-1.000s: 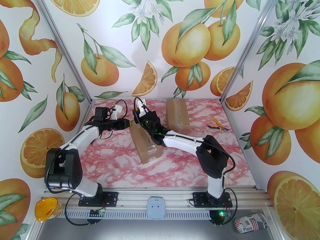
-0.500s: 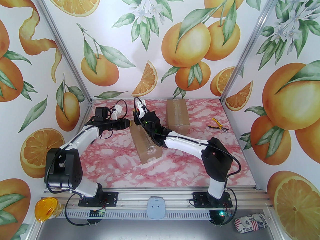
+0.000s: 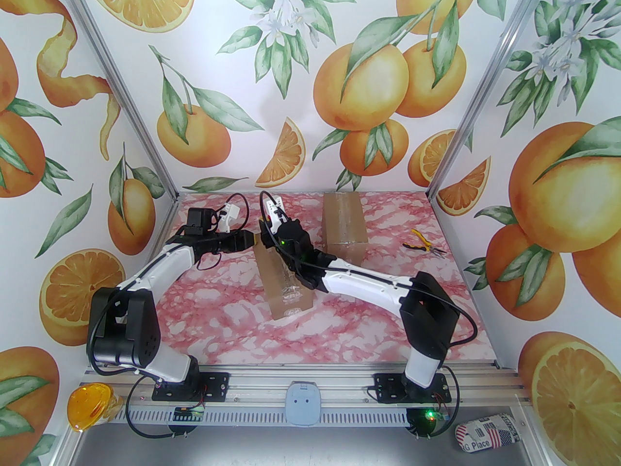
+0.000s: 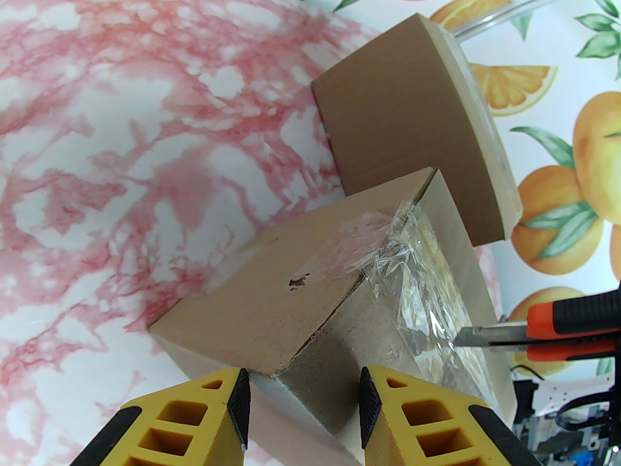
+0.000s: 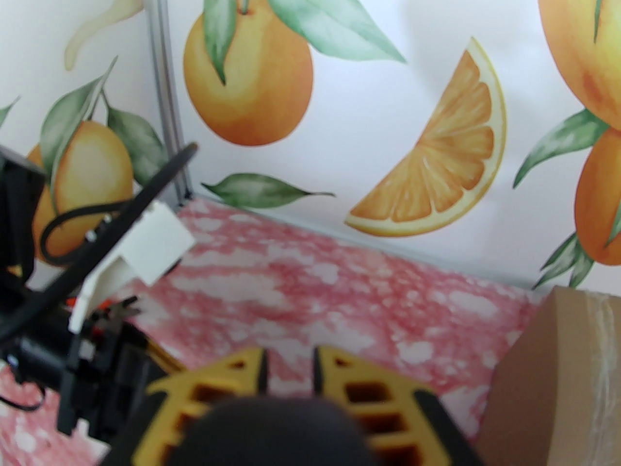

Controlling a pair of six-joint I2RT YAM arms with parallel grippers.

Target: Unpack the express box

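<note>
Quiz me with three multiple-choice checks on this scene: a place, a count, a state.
1. The pliers lie: A left of both boxes; B between the boxes; C right of the far box.
2. Cardboard boxes on the table: A one; B two; C three.
3. Blade of the utility knife: A extended; B retracted; C snapped off.
Answers: C, pliers lie past the far box's right side; B, near box plus far box; A, bare blade reaches the tape.
</note>
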